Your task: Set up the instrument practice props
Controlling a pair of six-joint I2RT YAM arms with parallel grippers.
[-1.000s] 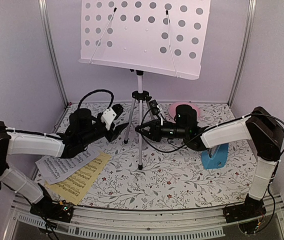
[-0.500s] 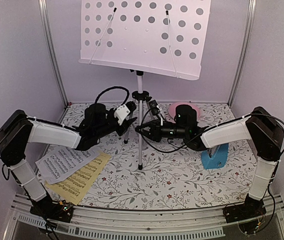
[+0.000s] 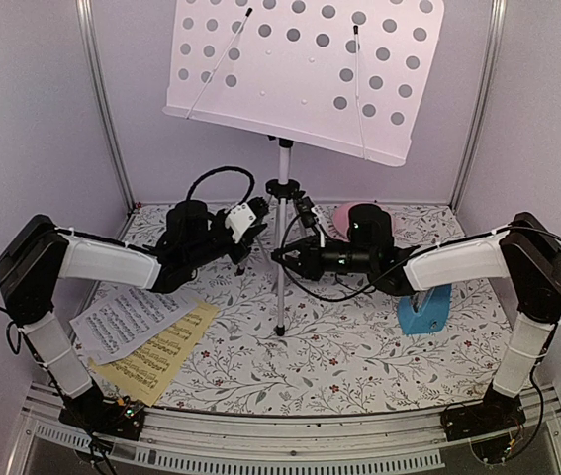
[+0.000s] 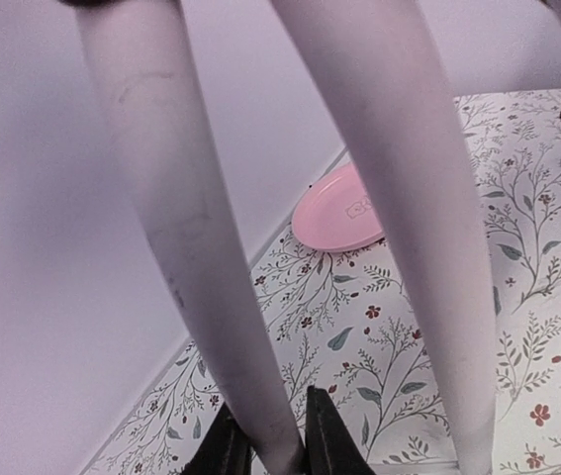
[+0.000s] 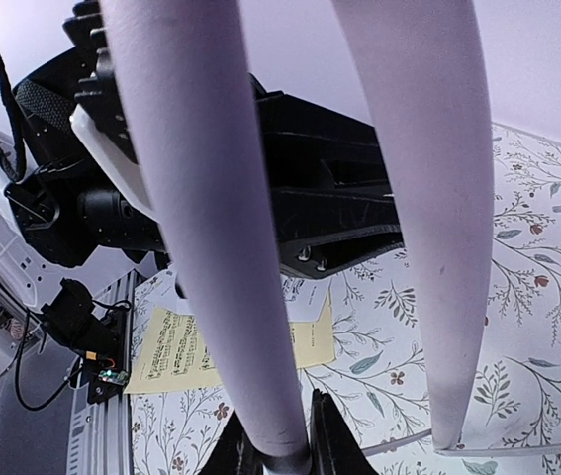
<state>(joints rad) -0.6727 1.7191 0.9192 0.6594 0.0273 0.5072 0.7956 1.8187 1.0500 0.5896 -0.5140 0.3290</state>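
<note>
Toward the far edge of the tabletop [image 3: 339, 361], about midway between its left and right edges, stands the silver tripod music stand [image 3: 280, 187]. Its perforated pale desk [image 3: 305, 69] is high overhead and sits skewed, left corner above right. A topple worries me most: the desk makes the stand top-heavy and both my grips are down on the legs, far beneath that weight. If one arm pulls harder than the other, the stand could swing over or a leg could fold inward. A smooth round leg could also slide through narrow fingertips. My left gripper [image 4: 278, 450] is closed onto one leg [image 4: 196, 247], its fingertips touching the tube on either side. My right gripper [image 5: 285, 447] pinches a leg the same way, nearly closed with only the tube between its pads; from above I judge it a different leg. The two reach the tripod from opposite sides, beneath the hub. Neither sheet is on the desk yet: the white sheet [image 3: 127, 322] and the yellow sheet [image 3: 166, 351] lie overlapping near the left near corner, well apart from both grippers. The small blue metronome [image 3: 423, 309] sits toward the right edge, near my right forearm. A pink plate [image 3: 343, 212] lies by the far edge behind the right gripper.
</note>
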